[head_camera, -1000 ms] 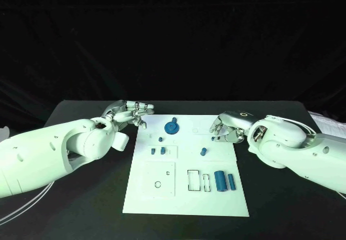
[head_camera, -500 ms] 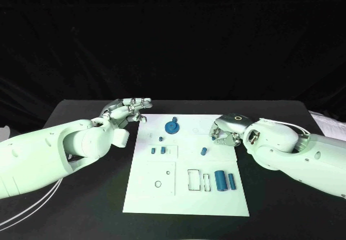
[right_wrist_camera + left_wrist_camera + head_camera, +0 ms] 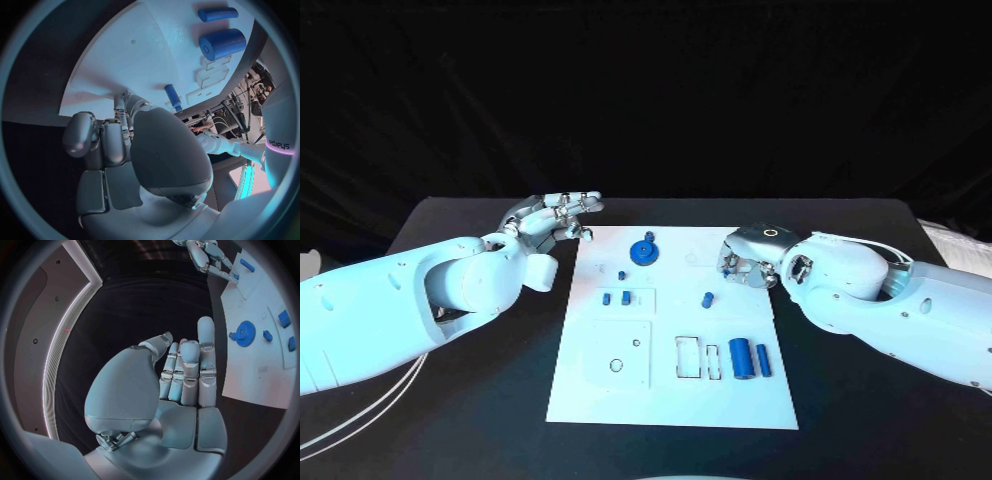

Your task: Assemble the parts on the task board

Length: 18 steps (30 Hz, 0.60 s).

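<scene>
The white rectangular task board (image 3: 678,340) lies in the middle of the black table (image 3: 877,400), with the small blue plastic parts spread over it: a round blue gear-like disc (image 3: 643,252) near its far edge, a pair of little blue blocks (image 3: 617,298) to the left, a short blue peg (image 3: 708,298) near the centre, and a thick blue cylinder (image 3: 740,361) beside a thinner blue rod (image 3: 764,361) at the near right. The left hand (image 3: 557,222) is off the board's far left corner, just beside the edge, fingers straight and close together, holding nothing. The right hand (image 3: 750,262) sits at the far right edge of the board, fingers curled inward; whether anything is pinched in them I cannot tell. The short peg lies just near of that hand, apart from it. Bare black tabletop runs down both long sides of the board, and dark cloth hangs behind the table.
</scene>
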Each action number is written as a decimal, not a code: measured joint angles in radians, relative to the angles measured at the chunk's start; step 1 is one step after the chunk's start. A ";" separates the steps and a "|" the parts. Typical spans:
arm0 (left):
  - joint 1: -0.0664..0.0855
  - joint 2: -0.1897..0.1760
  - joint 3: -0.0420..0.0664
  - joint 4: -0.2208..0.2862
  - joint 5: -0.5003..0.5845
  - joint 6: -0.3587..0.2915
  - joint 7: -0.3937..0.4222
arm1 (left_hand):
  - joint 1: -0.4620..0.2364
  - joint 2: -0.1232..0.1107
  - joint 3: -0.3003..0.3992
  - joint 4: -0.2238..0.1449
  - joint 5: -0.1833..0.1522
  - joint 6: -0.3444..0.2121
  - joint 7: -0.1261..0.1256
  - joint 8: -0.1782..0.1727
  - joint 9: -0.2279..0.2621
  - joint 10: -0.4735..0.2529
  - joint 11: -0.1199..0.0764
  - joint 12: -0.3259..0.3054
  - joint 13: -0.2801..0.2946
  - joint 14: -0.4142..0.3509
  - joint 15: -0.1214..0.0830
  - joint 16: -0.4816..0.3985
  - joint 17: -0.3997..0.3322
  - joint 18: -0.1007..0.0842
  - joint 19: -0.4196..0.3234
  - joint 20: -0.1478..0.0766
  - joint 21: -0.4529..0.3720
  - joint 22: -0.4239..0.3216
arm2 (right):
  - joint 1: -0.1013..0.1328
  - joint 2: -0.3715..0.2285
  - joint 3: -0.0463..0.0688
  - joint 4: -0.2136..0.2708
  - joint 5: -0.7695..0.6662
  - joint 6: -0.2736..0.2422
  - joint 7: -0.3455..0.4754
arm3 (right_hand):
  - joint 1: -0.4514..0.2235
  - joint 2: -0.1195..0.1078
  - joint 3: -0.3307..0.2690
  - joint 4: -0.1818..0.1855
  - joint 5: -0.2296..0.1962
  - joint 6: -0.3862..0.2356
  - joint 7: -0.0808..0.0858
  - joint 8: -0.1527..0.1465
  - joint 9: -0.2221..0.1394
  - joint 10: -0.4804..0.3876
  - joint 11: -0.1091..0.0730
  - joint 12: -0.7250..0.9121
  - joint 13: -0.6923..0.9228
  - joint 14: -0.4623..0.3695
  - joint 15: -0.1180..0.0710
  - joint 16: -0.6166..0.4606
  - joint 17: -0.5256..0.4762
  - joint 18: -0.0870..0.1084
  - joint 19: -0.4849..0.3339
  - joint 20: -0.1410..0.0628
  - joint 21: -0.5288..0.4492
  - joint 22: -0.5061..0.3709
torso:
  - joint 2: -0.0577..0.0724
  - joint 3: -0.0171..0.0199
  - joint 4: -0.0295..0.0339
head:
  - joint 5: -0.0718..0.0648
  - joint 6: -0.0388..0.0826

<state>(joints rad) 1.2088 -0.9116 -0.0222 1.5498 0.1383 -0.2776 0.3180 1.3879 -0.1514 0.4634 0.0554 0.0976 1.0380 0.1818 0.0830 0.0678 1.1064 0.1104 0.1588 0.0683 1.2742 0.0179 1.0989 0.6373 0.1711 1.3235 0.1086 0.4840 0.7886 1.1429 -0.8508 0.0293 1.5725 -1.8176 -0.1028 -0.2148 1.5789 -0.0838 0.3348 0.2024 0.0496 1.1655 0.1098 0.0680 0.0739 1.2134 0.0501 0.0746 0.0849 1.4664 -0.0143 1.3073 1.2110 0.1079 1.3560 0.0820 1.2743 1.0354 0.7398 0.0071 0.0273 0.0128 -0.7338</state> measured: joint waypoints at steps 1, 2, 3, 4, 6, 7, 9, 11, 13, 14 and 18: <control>0.000 0.000 0.000 0.000 0.001 0.000 0.000 | 0.000 0.000 0.000 0.000 0.000 0.000 0.000 0.000 0.000 0.000 0.000 0.000 0.000 0.000 0.000 0.000 0.000 0.000 0.000 0.000 0.000 0.000 | 0.000 0.001 0.000 0.000 -0.001 0.002 0.000 | 0.000 0.000 0.007 -0.004 -0.001 0.003 -0.003 0.000 0.000 0.003 -0.001 -0.002 -0.005 -0.001 -0.001 0.000 0.000 0.000 0.001 -0.001 0.000 0.001 | 0.000 0.0001 0.0000 | 0.000 0.000; 0.000 0.000 0.000 0.000 0.001 0.000 0.000 | 0.000 0.000 0.000 0.000 0.000 0.000 0.000 0.000 0.000 0.000 0.000 0.000 0.000 0.000 0.000 0.000 0.000 0.000 0.000 0.000 0.000 0.000 | 0.000 0.001 0.001 0.000 -0.002 0.003 -0.001 | -0.001 0.001 0.015 -0.007 -0.002 0.005 -0.005 0.000 0.001 0.005 -0.002 -0.004 -0.008 -0.001 -0.006 0.000 0.000 0.000 0.001 -0.001 0.000 0.001 | 0.000 0.0001 0.0000 | 0.000 -0.001; 0.000 0.000 0.000 0.000 0.002 0.000 0.001 | 0.000 0.000 0.000 0.000 0.000 0.000 0.000 0.000 0.000 0.000 0.000 0.000 0.000 0.000 0.000 0.000 0.000 0.000 0.000 0.000 0.000 0.000 | 0.000 0.002 0.001 0.000 -0.004 0.005 -0.001 | -0.003 0.003 0.020 -0.012 -0.004 0.008 -0.004 0.000 0.002 0.008 -0.003 -0.005 -0.013 0.000 -0.008 0.000 0.000 0.000 0.001 -0.001 0.000 0.003 | 0.000 0.0001 0.0000 | 0.000 -0.001; 0.000 -0.001 0.000 0.000 0.002 0.000 0.001 | 0.000 0.000 0.000 0.000 0.000 0.000 0.000 0.000 0.000 0.000 0.000 0.000 0.000 0.000 0.000 0.000 0.000 0.000 0.000 0.000 0.000 0.000 | -0.001 0.003 0.001 0.000 -0.006 0.006 -0.002 | -0.005 0.004 0.032 -0.018 -0.005 0.013 -0.005 0.002 0.002 0.015 -0.003 -0.007 -0.019 0.000 -0.007 0.000 0.000 0.000 0.001 -0.001 0.000 0.006 | 0.000 0.0001 0.0000 | 0.000 -0.002; 0.000 -0.001 0.000 0.000 0.003 0.000 0.001 | 0.000 0.000 0.000 0.000 0.000 0.000 0.000 0.000 0.000 0.000 0.000 0.000 0.000 -0.001 -0.001 0.000 0.000 0.000 0.000 0.000 0.000 0.000 | -0.001 0.004 0.002 0.000 -0.009 0.007 -0.004 | -0.007 0.006 0.043 -0.022 -0.008 0.017 -0.006 0.005 0.003 0.020 -0.005 -0.010 -0.020 0.000 -0.007 0.000 -0.004 0.000 0.005 -0.005 0.005 0.010 | 0.000 0.0001 0.0001 | 0.001 -0.003; 0.000 -0.001 0.000 0.000 0.003 0.000 0.001 | 0.000 0.000 0.000 0.000 0.000 0.000 0.000 0.003 0.000 0.000 0.000 0.002 0.000 -0.004 -0.004 0.000 -0.001 0.000 0.000 0.000 0.000 0.000 | -0.001 0.004 0.002 0.001 -0.011 0.006 -0.006 | -0.008 0.008 0.047 -0.026 -0.008 0.017 -0.006 0.005 0.004 0.020 -0.005 -0.010 -0.020 0.000 -0.007 0.000 -0.008 0.000 0.005 -0.005 0.005 0.012 | 0.000 0.0001 0.0001 | 0.001 -0.003; 0.000 -0.001 0.000 0.000 0.004 0.000 0.001 | 0.000 0.000 0.000 0.000 0.000 0.000 0.000 0.004 0.000 0.000 0.000 0.004 0.000 -0.004 -0.003 0.000 -0.001 0.000 0.000 0.000 0.000 0.000 | -0.002 0.004 0.001 0.002 -0.013 0.003 -0.008 | -0.014 0.007 0.064 -0.033 -0.007 0.017 -0.006 0.005 0.005 0.021 -0.007 -0.012 -0.021 0.000 -0.007 -0.006 -0.017 0.000 0.006 -0.006 0.012 0.019 | 0.000 0.0001 -0.0005 | 0.001 -0.004; 0.000 -0.001 0.000 0.000 0.004 0.000 0.001 | 0.000 0.000 0.000 0.000 0.000 0.000 0.000 0.004 0.000 0.000 0.000 0.004 0.000 -0.004 -0.003 0.000 -0.002 0.000 0.000 0.000 0.000 0.000 | -0.004 0.003 0.000 0.005 -0.015 -0.004 -0.011 | -0.023 0.003 0.083 -0.038 -0.005 0.017 -0.006 0.005 0.005 0.025 -0.003 -0.015 -0.023 0.000 -0.007 -0.008 -0.024 0.000 0.009 -0.008 0.014 0.026 | 0.000 0.0001 -0.0007 | 0.001 -0.004; 0.000 -0.001 0.000 0.000 0.005 0.000 0.001 | 0.000 0.000 0.000 0.000 0.000 0.000 0.000 0.004 0.000 0.000 0.000 0.004 0.000 -0.004 -0.004 0.000 -0.003 0.000 0.000 0.000 0.000 0.000 | -0.006 0.000 -0.002 0.008 -0.017 -0.016 -0.014 | -0.027 0.002 0.098 -0.043 -0.003 0.019 -0.005 0.005 0.006 0.025 -0.003 -0.017 -0.024 0.000 -0.007 -0.008 -0.027 0.000 0.012 -0.005 0.019 0.030 | -0.001 0.0003 -0.0010 | 0.000 -0.004; 0.000 -0.001 0.000 0.000 0.005 0.000 0.001 | 0.000 0.000 0.000 0.000 0.000 0.000 0.000 0.004 0.000 0.000 0.000 0.004 0.000 -0.004 -0.004 0.000 -0.003 0.000 0.000 0.000 0.000 0.000 | -0.007 -0.001 -0.002 0.009 -0.017 -0.022 -0.016 | -0.037 0.000 0.104 -0.047 -0.003 0.020 -0.004 0.005 0.006 0.026 -0.003 -0.014 -0.023 0.000 -0.007 -0.008 -0.027 0.000 0.012 -0.005 0.019 0.031 | -0.001 0.0003 -0.0009 | 0.000 -0.004; 0.000 -0.001 0.000 -0.001 0.005 0.000 0.001 | 0.000 0.000 0.000 0.000 0.000 0.000 0.000 0.004 0.000 0.000 0.000 0.004 0.000 -0.004 -0.003 0.000 -0.004 0.000 0.000 0.000 0.000 0.000 | -0.012 -0.007 -0.006 0.014 -0.018 -0.048 -0.021 | -0.049 -0.010 0.131 -0.056 -0.003 0.023 -0.001 0.003 0.009 0.029 0.001 -0.014 -0.022 0.000 -0.007 -0.008 -0.029 0.000 0.017 -0.005 0.026 0.041 | -0.001 0.0002 -0.0007 | 0.000 -0.003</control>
<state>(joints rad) 1.2088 -0.9126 -0.0223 1.5485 0.1436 -0.2778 0.3188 1.3879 -0.1514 0.4633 0.0553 0.0976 1.0379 0.1818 0.0868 0.0677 1.1063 0.1104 0.1626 0.0681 1.2706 0.0144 1.0989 0.6334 0.1711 1.3235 0.1086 0.4840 0.7887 1.1307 -0.8575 0.0234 1.5868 -1.8354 -0.1510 -0.2355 1.5298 -0.0935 0.4657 0.1461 0.0467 1.1882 0.1088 0.0707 0.0827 1.2423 0.0507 0.0609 0.0625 1.4666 -0.0218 1.2995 1.1821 0.1078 1.3730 0.0772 1.2999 1.0766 0.7385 0.0073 0.0267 0.0124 -0.7373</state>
